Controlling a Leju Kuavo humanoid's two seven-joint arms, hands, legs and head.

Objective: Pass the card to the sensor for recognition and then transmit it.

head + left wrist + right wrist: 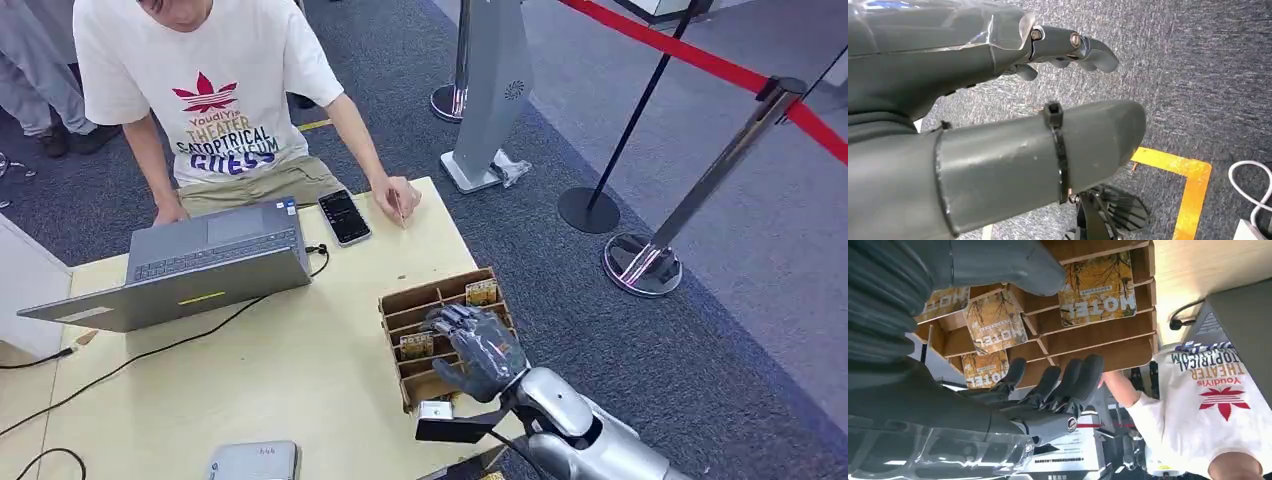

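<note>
A brown cardboard card rack [446, 289] stands near the table's right edge, with yellow hotel cards [481, 292] upright in its slots. My right hand [475, 347] hovers just over the rack's middle, fingers spread, holding nothing. The right wrist view shows that hand [973, 410] with its thumb and fingers apart in front of the rack [1098, 332]. One card [994, 322] stands in the gap between them and another card [1098, 282] sits further along. My left hand [948, 60] hangs over grey carpet, empty, fingers loosely bent. A grey sensor box [253, 461] lies at the table's near edge.
A person in a white T-shirt [215, 90] sits at the far side, one hand by a phone [344, 216], the other at a grey laptop [190, 270]. Black cables [150, 352] cross the tabletop. Stanchions with red tape [700, 190] stand on the right.
</note>
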